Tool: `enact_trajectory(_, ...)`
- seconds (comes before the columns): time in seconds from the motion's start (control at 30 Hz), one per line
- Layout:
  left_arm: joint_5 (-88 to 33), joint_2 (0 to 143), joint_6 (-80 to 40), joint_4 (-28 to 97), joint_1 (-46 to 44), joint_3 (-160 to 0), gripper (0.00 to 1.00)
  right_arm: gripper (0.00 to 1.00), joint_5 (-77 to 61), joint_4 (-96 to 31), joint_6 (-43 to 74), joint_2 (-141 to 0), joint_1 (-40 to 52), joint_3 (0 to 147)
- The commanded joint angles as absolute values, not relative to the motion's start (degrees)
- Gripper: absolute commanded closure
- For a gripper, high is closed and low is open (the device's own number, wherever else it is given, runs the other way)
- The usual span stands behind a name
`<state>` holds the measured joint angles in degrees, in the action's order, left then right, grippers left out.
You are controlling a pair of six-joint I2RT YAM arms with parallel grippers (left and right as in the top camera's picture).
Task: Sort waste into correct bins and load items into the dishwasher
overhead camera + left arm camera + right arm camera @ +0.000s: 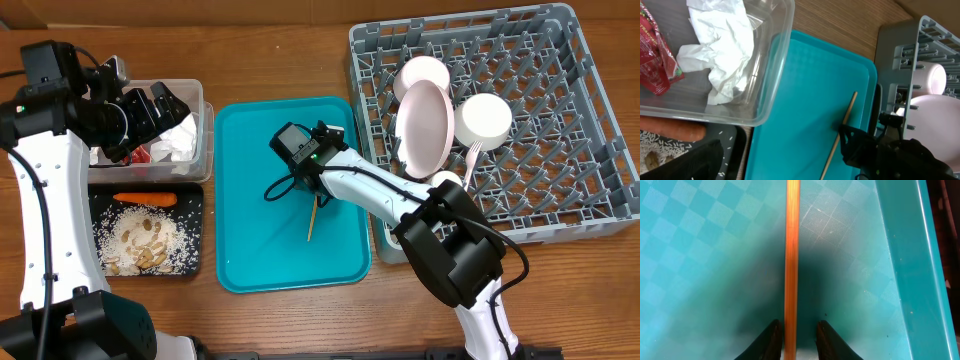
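On the teal tray (700,255), the right fingers (771,341) straddle the wooden stick (792,255) — narrowly parted, not clamping it.

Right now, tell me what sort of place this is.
Probably a mock dish-clearing station for robot practice, not a real kitchen: a grey dish rack, a teal tray and a clear waste tub sit together on a wooden table.

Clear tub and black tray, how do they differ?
The tub is see-through and deep-walled; the black tray is opaque and shallow. The tub holds napkins and a red wrapper; the black tray holds a carrot, rice and nuts. Both are rectangular, similar in footprint, side by side left of the teal tray.
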<state>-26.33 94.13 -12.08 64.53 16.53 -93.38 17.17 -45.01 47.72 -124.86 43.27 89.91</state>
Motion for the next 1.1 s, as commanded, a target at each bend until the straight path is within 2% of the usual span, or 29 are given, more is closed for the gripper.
enact_trajectory(0.0, -26.4, 92.9, -12.4, 64.5, 16.5, -94.8, 0.00, 0.74, 14.5, -45.3, 47.6, -127.3, 43.4, 89.8)
enact_trajectory(0.07, -26.4, 92.9, -12.4, 64.5, 16.5, -94.8, 0.00, 0.75, 14.5, -45.3, 47.6, -127.3, 43.4, 89.8)
enact_trajectory(0.23, -26.4, 92.9, -12.4, 64.5, 16.5, -94.8, 0.00, 0.85, 14.0, -45.4, 47.6, -127.3, 43.4, 89.8)
enact_trajectory(0.4, -26.4, 92.9, -12.4, 64.5, 16.5, -94.8, 0.00, 0.91, 14.0, -45.5, 47.6, -127.3, 43.4, 89.8)
enact_trajectory(0.63, -26.4, 92.9, -12.4, 64.5, 16.5, -94.8, 0.00, 0.90, 13.2, -46.6, 47.5, -127.3, 43.4, 89.8)
enact_trajectory(0.77, -26.4, 92.9, -12.4, 64.5, 16.5, -94.8, 0.00, 0.96, 11.4, -46.1, 44.3, -127.3, 43.4, 89.8)
enact_trajectory(0.93, -26.4, 92.9, -12.4, 64.5, 16.5, -94.8, 0.00, 0.96, 11.5, -46.1, 43.8, -127.0, 43.4, 89.8)
enact_trajectory(1.07, -26.4, 92.9, -12.4, 64.5, 16.5, -94.8, 0.00, 0.96, 11.5, -43.5, 34.9, -124.7, 43.3, 89.8)
